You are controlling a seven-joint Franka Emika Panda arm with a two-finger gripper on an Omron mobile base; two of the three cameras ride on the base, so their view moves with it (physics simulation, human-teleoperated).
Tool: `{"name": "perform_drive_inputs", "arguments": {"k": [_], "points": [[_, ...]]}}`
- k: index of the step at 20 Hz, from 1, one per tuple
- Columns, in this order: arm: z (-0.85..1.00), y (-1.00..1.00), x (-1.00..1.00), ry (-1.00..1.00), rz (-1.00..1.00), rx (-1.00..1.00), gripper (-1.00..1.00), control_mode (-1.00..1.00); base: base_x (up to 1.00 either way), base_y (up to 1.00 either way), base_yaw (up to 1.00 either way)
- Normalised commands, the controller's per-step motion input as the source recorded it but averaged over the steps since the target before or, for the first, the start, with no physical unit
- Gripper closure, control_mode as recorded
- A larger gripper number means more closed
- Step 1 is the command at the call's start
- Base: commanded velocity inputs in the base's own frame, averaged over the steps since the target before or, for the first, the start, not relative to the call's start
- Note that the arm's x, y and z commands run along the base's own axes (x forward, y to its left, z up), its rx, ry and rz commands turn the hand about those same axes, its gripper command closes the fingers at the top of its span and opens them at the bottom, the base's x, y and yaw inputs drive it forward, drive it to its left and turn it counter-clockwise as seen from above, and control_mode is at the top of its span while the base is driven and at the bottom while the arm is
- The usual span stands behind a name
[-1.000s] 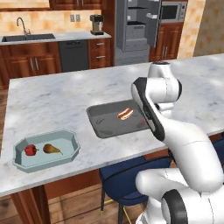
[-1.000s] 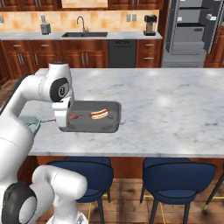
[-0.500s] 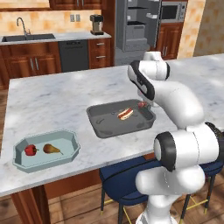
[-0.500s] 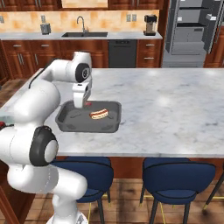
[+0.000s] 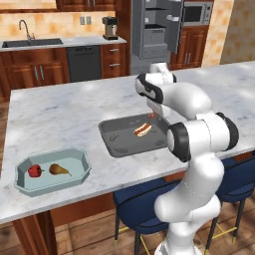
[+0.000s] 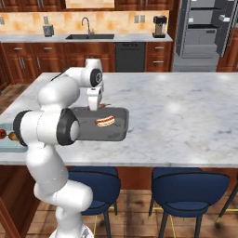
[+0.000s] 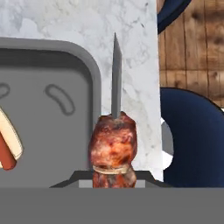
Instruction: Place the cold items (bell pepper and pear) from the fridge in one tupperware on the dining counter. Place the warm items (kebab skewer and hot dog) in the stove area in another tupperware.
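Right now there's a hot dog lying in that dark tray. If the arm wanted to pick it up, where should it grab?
Probably across the middle of the hot dog, coming straight down from above. It lies flat in the grey tupperware, long and narrow, with bare floor on both sides for the fingers. The gripper hovers at the tray's edge, with the kebab skewer held between its fingers.
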Motion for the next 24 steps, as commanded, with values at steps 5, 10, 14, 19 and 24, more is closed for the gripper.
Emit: {"name": "perform_drive_inputs", "arguments": {"k": [5, 10, 14, 19, 24], "points": [[-0.54, -0.02, 0.60, 0.01, 0.06, -0.05, 1.00, -1.00, 0.00, 0.00, 0.00], [-0.59, 0.00, 0.39, 0.00, 0.02, -0.03, 1.00, -1.00, 0.00, 0.00, 0.00], [-0.52, -0.02, 0.35, 0.00, 0.00, -0.01, 1.00, -1.00, 0.00, 0.00, 0.00], [-0.50, -0.05, 0.41, -0.01, 0.06, 0.00, 1.00, -1.00, 0.00, 0.00, 0.00], [-0.36, 0.01, 0.12, 0.02, 0.00, 0.00, 1.00, -1.00, 0.00, 0.00, 0.00]]}}
